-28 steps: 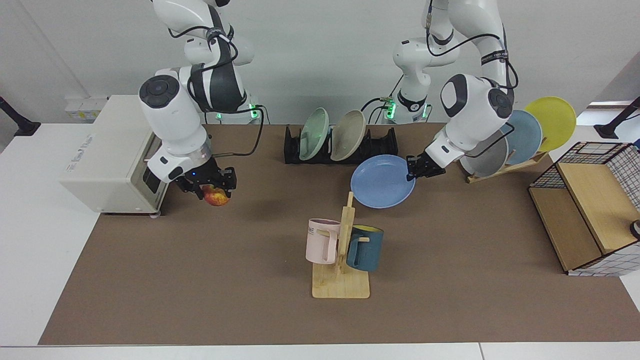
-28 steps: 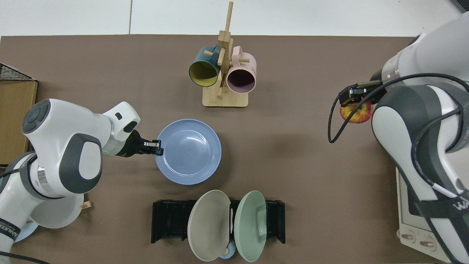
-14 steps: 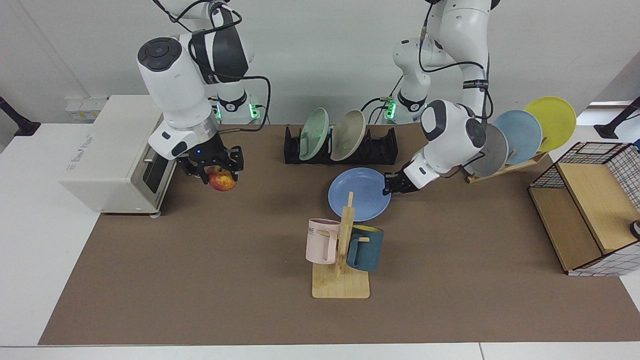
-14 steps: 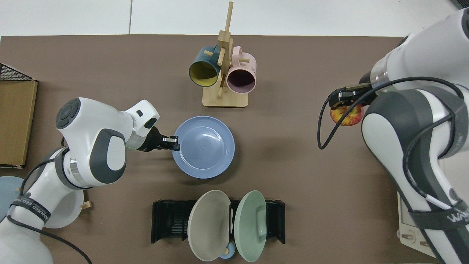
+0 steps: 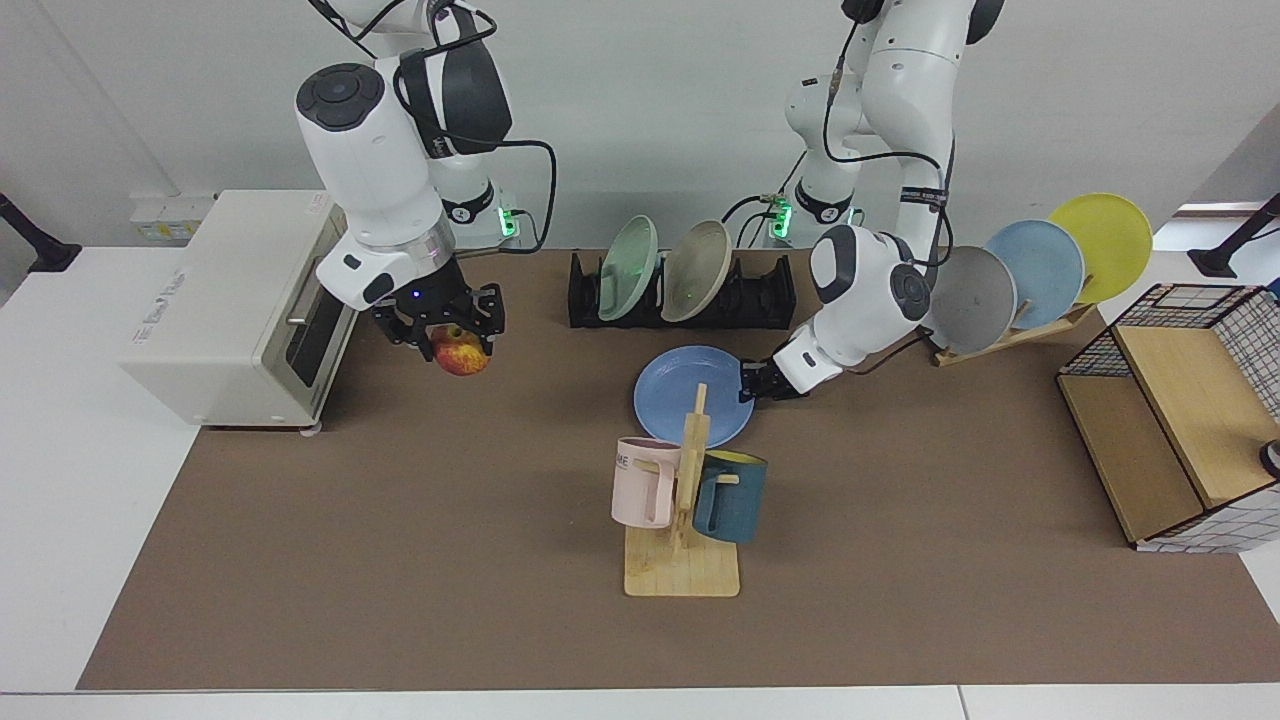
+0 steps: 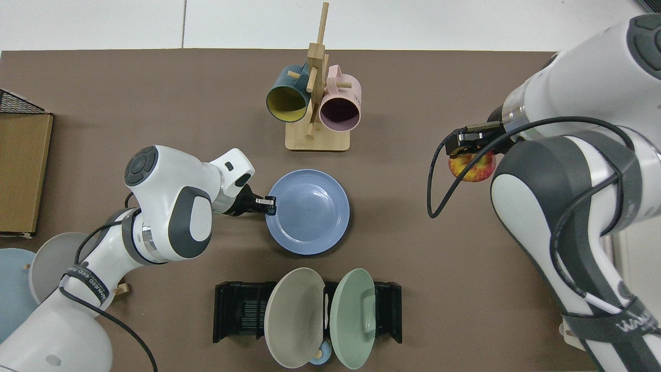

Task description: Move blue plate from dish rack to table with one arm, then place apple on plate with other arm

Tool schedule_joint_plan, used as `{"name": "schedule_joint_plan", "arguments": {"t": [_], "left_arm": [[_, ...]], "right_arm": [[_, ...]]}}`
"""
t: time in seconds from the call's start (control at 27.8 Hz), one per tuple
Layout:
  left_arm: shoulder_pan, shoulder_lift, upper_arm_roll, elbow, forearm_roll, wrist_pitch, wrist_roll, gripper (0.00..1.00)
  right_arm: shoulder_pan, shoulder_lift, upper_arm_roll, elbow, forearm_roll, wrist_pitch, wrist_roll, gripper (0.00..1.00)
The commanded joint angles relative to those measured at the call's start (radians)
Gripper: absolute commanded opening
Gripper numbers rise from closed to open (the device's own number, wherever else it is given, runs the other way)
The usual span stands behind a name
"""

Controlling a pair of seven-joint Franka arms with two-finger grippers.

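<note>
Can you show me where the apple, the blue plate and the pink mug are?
apple [image 5: 461, 357]: facing view, its red side.
blue plate [image 6: 309, 211]: top view, its middle.
pink mug [image 5: 640, 481]: facing view, its side wall.

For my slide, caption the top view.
Left gripper pinches the blue plate near the mug stand; right gripper carries the apple.

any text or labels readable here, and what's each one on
Pink mug: dark print near its rim, seemingly ending "ME", otherwise unreadable.
White oven: a line of print on its side, too blurred to read.
Right arm's dark band: white letters starting "WA", cut off by the frame edge.
Left arm's band: white lettering, too small to read.
</note>
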Motion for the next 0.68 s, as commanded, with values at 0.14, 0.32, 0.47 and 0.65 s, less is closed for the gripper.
{"name": "schedule_joint_plan", "arguments": {"t": [0.14,0.32,0.47,0.65], "left_arm": [[-0.035,0.007,0.009,0.017,-0.009,0.013,0.007,0.77],[-0.042,-0.013,0.009,0.02,-0.004,0.011,-0.005,0.95],[-0.05,-0.059,0.01,0.02,0.016,0.004,-0.037,0.95],[-0.05,-0.126,0.015,0.023,0.131,-0.031,-0.102,0.99]], "right_arm": [[0.035,-0.013,0.004,-0.018,0.007,0.018,0.055,0.0],[0.055,-0.013,0.003,-0.03,0.008,0.031,0.07,0.0],[0.061,-0.013,0.004,-0.043,0.009,0.042,0.084,0.0],[0.07,-0.019,0.006,-0.063,0.009,0.05,0.101,0.0]]}}
